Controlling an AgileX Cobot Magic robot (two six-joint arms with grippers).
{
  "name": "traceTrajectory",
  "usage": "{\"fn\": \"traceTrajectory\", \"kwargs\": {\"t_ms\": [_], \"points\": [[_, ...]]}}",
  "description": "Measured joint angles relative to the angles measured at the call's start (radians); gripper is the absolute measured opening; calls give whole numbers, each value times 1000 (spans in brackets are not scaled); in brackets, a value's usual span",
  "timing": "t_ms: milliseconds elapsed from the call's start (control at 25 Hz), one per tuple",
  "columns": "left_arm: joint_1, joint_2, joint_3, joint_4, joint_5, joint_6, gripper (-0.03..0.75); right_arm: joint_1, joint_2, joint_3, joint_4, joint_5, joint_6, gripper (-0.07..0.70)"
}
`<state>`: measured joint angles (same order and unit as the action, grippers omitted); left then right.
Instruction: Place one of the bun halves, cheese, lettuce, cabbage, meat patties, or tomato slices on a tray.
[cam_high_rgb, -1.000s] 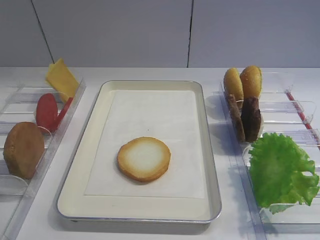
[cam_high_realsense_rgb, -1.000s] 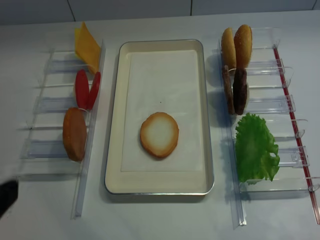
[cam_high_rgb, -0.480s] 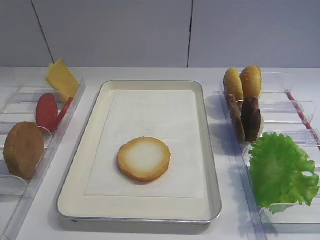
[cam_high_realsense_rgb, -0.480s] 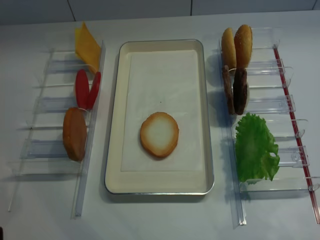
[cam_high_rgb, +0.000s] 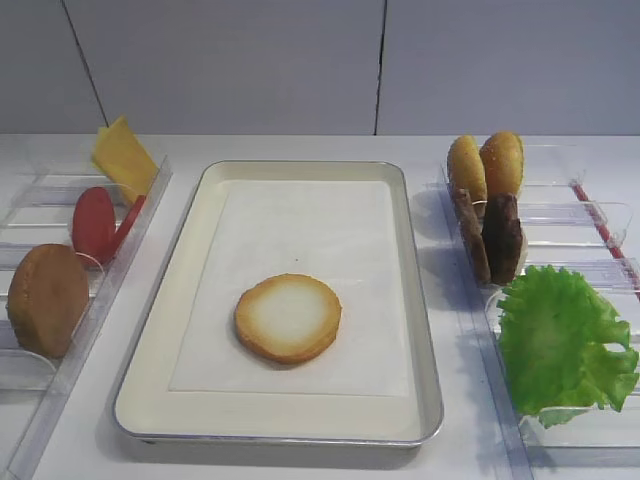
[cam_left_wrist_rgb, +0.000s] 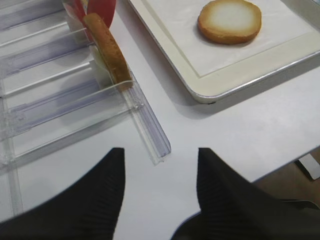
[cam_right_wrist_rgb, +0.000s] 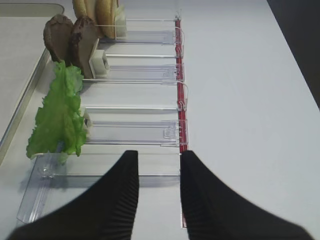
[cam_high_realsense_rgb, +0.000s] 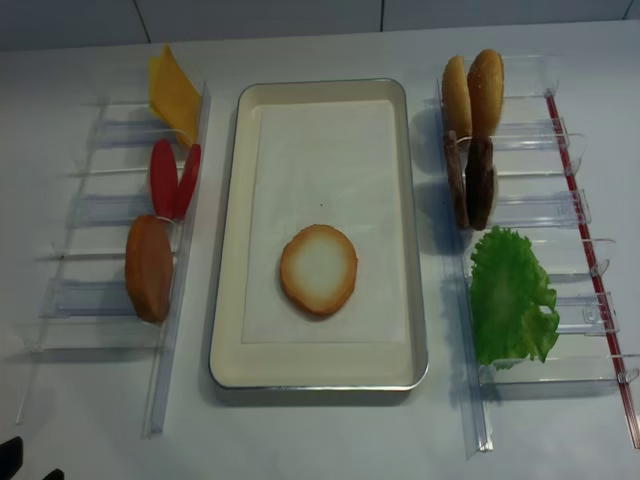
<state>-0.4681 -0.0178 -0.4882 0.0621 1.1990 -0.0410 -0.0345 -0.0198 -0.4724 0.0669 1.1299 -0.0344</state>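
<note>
Exterior high: the tray (cam_high_rgb: 415, 300) sits mid-table, its paper liner (cam_high_rgb: 300, 230) inside. One bun half (cam_high_rgb: 288, 317) lies cut face up on the liner, toward the near end. In the left clear rack (cam_high_rgb: 110, 270) stand the cheese (cam_high_rgb: 122, 158), the tomato slices (cam_high_rgb: 95, 222) and a second bun half (cam_high_rgb: 45, 298), on edge. In the right clear rack (cam_high_rgb: 560, 230) stand two speckled buns (cam_high_rgb: 485, 165), the meat patties (cam_high_rgb: 492, 238) just in front of them, and the lettuce (cam_high_rgb: 562, 338) nearest the camera. No gripper shows here.

Right wrist: the right gripper (cam_right_wrist_rgb: 157, 172) hangs above the near end of the right rack (cam_right_wrist_rgb: 135, 132) — fingers apart, nothing between them. The lettuce (cam_right_wrist_rgb: 60, 117) lies at the rack's tray side, with the patties (cam_right_wrist_rgb: 70, 42) beyond it.

Left wrist: the left gripper (cam_left_wrist_rgb: 160, 172) hangs over bare table near the end of the left rack (cam_left_wrist_rgb: 60, 100) — fingers apart, holding nothing. The racked bun half (cam_left_wrist_rgb: 107, 50) stands on edge beyond; the bun half on the tray (cam_left_wrist_rgb: 229, 21) is at upper right.

Realsense overhead: same layout. The bun half (cam_high_realsense_rgb: 318, 269) lies on the liner in the nearer half of the tray (cam_high_realsense_rgb: 225, 300), well apart from both racks. A dark bit of the left gripper (cam_high_realsense_rgb: 12, 455) shows at the bottom-left corner.
</note>
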Motion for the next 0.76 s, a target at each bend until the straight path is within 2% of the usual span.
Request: {"fn": "traceTrajectory", "kwargs": {"t_ms": [440,520,760], "points": [[12,0,6,0,-10,-4,316,0,0,0,0,0,4,249],[53,0,6,0,-10,-4,316,0,0,0,0,0,4,249],[267,0,6,0,-12,-5,309,0,0,0,0,0,4,249]]}}
